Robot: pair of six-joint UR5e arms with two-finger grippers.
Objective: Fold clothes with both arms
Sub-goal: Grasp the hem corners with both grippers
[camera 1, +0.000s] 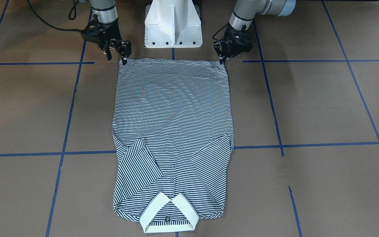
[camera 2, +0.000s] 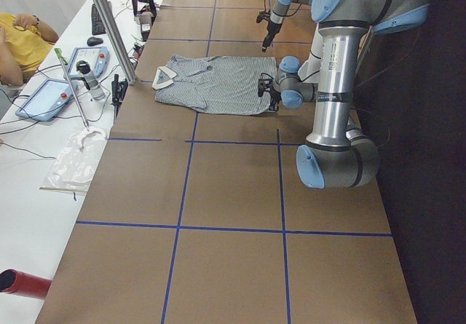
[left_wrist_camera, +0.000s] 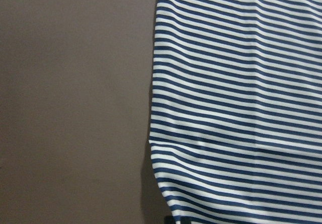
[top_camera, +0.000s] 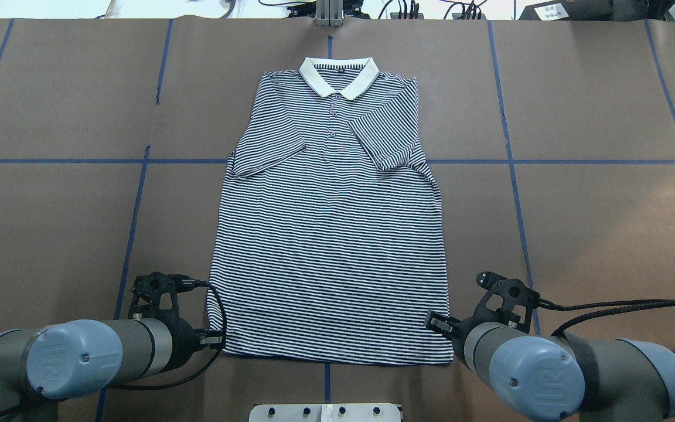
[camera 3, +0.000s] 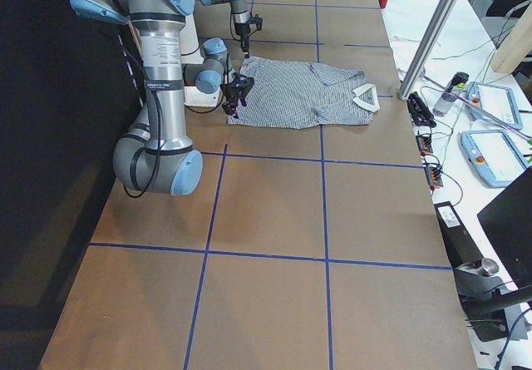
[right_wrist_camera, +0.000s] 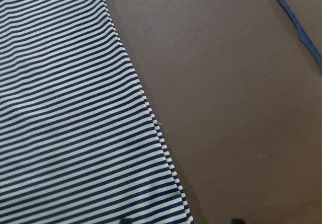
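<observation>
The navy-and-white striped polo shirt [camera 1: 173, 108] lies flat, front up, on the brown table, and it also shows in the overhead view [top_camera: 331, 234]. Its cream collar [top_camera: 338, 76] is at the far end and both sleeves are folded in over the chest. The hem is nearest my base. My left gripper [camera 1: 222, 60] is down at the hem's left corner with its fingers close together, shut on the fabric [left_wrist_camera: 236, 108]. My right gripper [camera 1: 117, 59] is open at the other hem corner. One of its fingers is over the shirt [right_wrist_camera: 65, 108] and the other is over bare table.
The white pedestal base [camera 1: 173, 26] stands just behind the hem. Blue tape lines [camera 1: 66, 131] grid the brown table. A metal post [camera 2: 109, 25], tablets and a seated person [camera 2: 18, 44] are beyond the collar end. A red cylinder [camera 2: 22, 284] lies at a table corner.
</observation>
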